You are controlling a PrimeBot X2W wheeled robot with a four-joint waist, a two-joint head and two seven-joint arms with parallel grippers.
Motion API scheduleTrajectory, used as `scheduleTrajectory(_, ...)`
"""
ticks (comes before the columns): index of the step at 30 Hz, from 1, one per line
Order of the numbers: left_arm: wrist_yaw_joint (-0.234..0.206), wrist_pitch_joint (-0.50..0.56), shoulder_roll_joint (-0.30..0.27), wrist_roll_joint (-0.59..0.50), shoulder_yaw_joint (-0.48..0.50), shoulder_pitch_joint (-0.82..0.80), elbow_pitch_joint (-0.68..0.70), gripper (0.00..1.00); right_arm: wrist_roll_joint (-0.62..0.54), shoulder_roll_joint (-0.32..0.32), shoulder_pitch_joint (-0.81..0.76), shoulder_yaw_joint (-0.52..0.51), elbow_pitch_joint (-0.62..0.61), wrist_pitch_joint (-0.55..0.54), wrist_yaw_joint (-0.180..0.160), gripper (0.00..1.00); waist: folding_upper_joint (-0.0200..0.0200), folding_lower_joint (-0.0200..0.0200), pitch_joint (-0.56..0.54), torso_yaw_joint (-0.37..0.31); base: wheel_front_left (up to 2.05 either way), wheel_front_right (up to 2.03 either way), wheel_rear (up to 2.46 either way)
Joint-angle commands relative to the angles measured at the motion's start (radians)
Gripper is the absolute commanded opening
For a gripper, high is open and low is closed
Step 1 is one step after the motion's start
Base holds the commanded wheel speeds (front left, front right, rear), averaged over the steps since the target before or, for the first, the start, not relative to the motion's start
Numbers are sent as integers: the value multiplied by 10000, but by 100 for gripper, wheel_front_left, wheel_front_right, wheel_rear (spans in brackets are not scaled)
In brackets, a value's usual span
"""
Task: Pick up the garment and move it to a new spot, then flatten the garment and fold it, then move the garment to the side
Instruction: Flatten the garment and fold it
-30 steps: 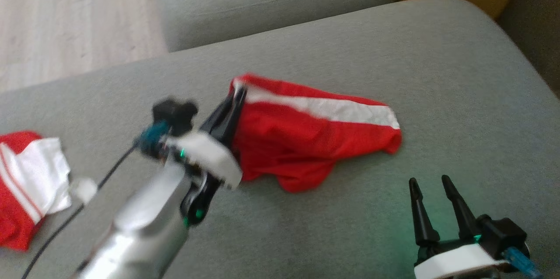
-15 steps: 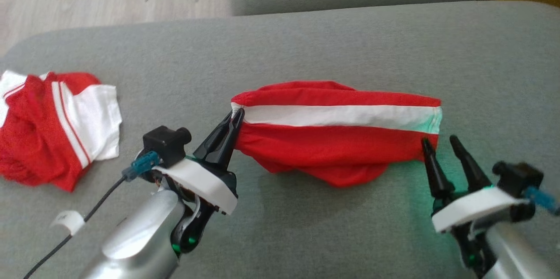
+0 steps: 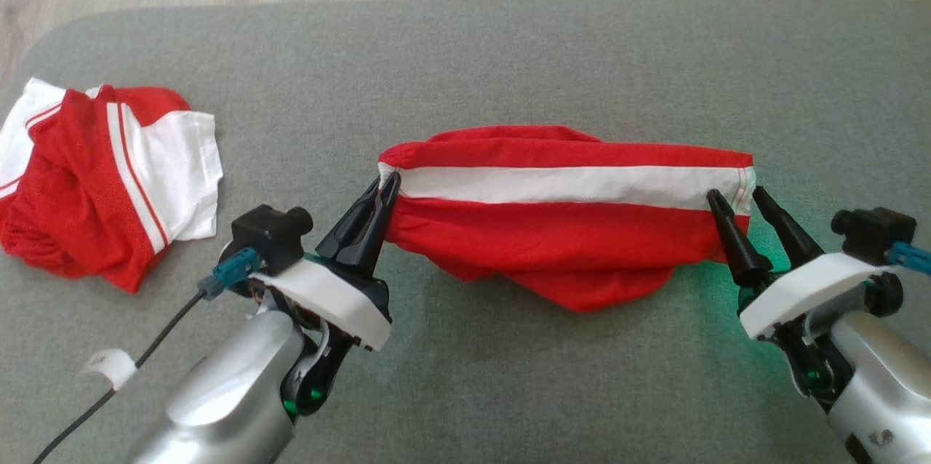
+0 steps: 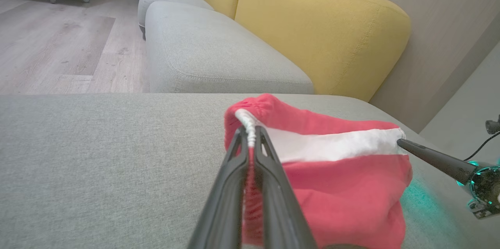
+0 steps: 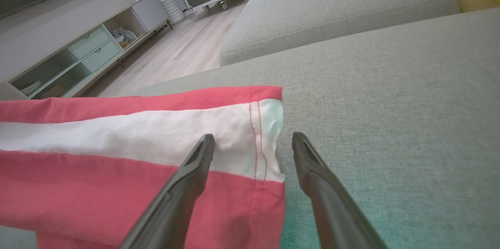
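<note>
A home living room: grey sofa (image 4: 203, 50) with yellow backrests (image 4: 324, 34), wood floor (image 4: 50, 46), low media cabinet (image 5: 90, 52)

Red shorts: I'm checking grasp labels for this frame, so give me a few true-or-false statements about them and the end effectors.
The left end effector is shut on one end of the red shorts. True.
The right end effector is shut on the other end. False: its fingers are open, straddling the hem of the white stripe.
The shorts lie on the wooden floor. False: they lie on the grey cushion.
A second red-and-white garment lies to the robot's left. True.
</note>
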State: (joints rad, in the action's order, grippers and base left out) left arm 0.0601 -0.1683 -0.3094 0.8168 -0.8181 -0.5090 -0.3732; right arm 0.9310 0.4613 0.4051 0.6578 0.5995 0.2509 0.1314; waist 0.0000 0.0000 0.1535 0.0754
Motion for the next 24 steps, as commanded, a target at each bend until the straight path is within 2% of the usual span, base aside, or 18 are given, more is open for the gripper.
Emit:
scheduleTrajectory(1, -92, -109, -230, -121, 367, -622, 220, 0, 141, 316, 270, 143, -126, 108, -7, 95, 0, 0, 54, 38, 0, 0, 0)
scheduleTrajectory(2, -94, -120, -219, -129, 366, -650, 209, 0, 246, 334, 360, 284, -65, 108, -7, 80, 0, 0, 78, 56, 0, 0, 0)
scheduleTrajectory(3, -90, -126, -211, -135, 360, -675, 199, 0, 301, 370, 453, 421, -31, 108, -7, 48, 0, 0, 99, 72, 0, 0, 0)
scheduleTrajectory(4, -86, -125, -207, -139, 351, -696, 188, 0, 343, 405, 534, 500, -21, 108, -7, 8, 0, 0, 117, 83, 0, 0, 0)
scheduleTrajectory(5, -84, -126, -208, -142, 347, -717, 176, 0, 381, 436, 607, 522, -69, 108, -7, 0, 0, 0, 132, 92, 0, 0, 0)
scheduleTrajectory(11, -76, -306, -238, -319, 438, -1142, 153, 0, 318, 784, 969, -85, -790, 109, -7, 0, 0, 0, 167, 9, 0, 0, 0)
scheduleTrajectory(16, 49, -515, -163, -796, 711, -2737, -47, 0, 19, 1178, 2100, -1140, -1528, 109, -7, 0, 0, 0, 501, -246, 0, 0, 0)
scheduleTrajectory(21, 161, -842, 412, -1535, 1296, -5395, -673, 0, -529, 1627, 4176, -1947, -1821, 109, -7, 0, 0, 0, 1136, -538, 0, 0, 0)
scheduleTrajectory(24, 128, -922, 929, -1949, 2000, -6781, -928, 0, -879, 1782, 5352, -2503, -1984, 109, -7, 0, 0, 0, 1413, -714, 0, 0, 0)
